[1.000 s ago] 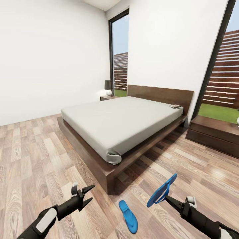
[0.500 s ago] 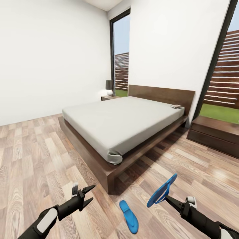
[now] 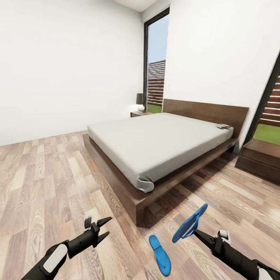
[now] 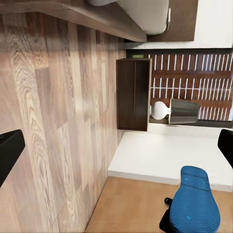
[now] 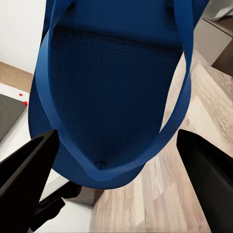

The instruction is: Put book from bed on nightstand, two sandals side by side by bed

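Right gripper (image 3: 196, 231), a black two-fingered pincer, is clamped on the toe end of a bright blue flat-soled flip-flop sandal (image 3: 190, 223), holding it clear of the floor with its heel tilted upward; in the right wrist view the held sandal (image 5: 111, 87) shows its dimpled sole and thin blue toe strap between the dark fingers. Left gripper (image 3: 103, 228) hangs empty with its jaws apart, low over the boards. A second blue sandal (image 3: 160, 254) lies flat on the light-brown wood-plank floor (image 3: 46, 182), just off the foot corner of the low dark-brown platform bed (image 3: 163, 149) with its bare light-grey mattress. Near the headboard, at the mattress's far right corner, rests a small thin book (image 3: 222, 125), too small to read. A dark-brown wooden nightstand (image 3: 262, 159) stands beside the bed's right edge, partly cut off by the picture's edge; another nightstand (image 3: 140, 113) sits at the far side, carrying a dark-shaded lamp (image 3: 140, 102). White walls and tall black-framed windows (image 3: 155, 66) close the room. Both arms are cut off at the bottom edge.
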Robot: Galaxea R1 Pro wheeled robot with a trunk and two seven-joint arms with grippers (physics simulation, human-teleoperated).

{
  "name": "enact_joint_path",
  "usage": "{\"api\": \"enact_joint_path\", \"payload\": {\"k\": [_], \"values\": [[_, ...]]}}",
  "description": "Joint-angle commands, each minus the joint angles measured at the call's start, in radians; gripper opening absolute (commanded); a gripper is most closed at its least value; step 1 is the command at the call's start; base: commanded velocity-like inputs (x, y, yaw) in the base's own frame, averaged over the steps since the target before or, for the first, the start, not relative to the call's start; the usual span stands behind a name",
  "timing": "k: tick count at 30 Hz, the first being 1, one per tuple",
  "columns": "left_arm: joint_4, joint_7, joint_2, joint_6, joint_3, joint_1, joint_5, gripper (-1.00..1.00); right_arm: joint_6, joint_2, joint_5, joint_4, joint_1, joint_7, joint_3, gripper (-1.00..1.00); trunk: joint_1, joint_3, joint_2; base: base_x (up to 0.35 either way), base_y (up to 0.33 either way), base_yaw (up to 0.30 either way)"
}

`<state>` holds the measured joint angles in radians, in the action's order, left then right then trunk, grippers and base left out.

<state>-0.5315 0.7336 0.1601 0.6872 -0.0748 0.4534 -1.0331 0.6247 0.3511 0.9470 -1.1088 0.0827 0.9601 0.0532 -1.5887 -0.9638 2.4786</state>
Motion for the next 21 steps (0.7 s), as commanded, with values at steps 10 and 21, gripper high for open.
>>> {"api": "enact_joint_path", "payload": {"k": [10,21], "values": [[0.001,0.0,-0.001,0.005,-0.005,0.001,-0.008,1.0,0.006,0.0,0.005,0.0,0.0,0.0,0.0,-1.0,0.0,-0.005,0.0,0.0,0.0,0.237],[0.001,0.0,-0.004,0.004,-0.005,0.002,-0.007,1.0,0.006,0.0,0.004,0.0,0.0,0.0,0.0,-1.0,0.0,-0.01,0.0,0.0,0.0,0.235]]}}
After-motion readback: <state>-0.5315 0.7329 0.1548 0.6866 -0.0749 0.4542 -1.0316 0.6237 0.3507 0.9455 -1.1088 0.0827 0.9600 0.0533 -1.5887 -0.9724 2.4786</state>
